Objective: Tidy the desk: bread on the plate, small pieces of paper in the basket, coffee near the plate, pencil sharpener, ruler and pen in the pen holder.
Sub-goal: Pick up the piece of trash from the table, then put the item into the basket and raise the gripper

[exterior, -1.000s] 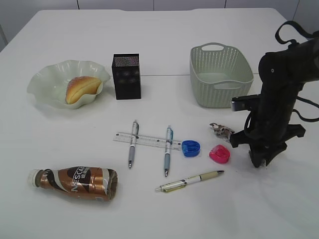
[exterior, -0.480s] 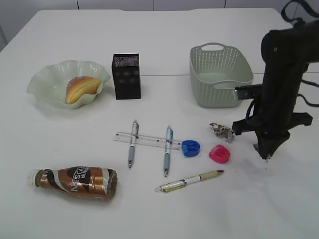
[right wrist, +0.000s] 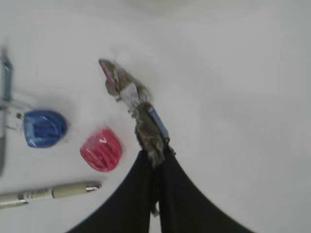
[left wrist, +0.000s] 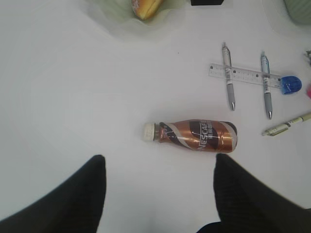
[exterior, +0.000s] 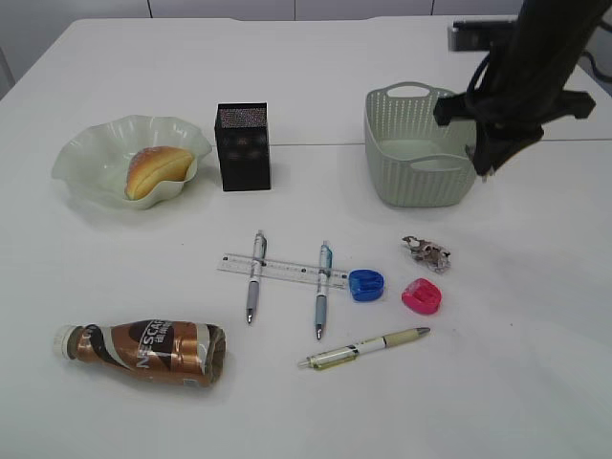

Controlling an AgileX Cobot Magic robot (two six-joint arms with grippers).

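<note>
Overhead, a plain white table [exterior: 115, 411] fills everything, grey wall panels [exterior: 220, 8] behind

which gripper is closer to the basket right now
Right. The right gripper, shut on a paper scrap, is at the basket's right edge. The left gripper hovers open by the coffee bottle, far away.
</note>
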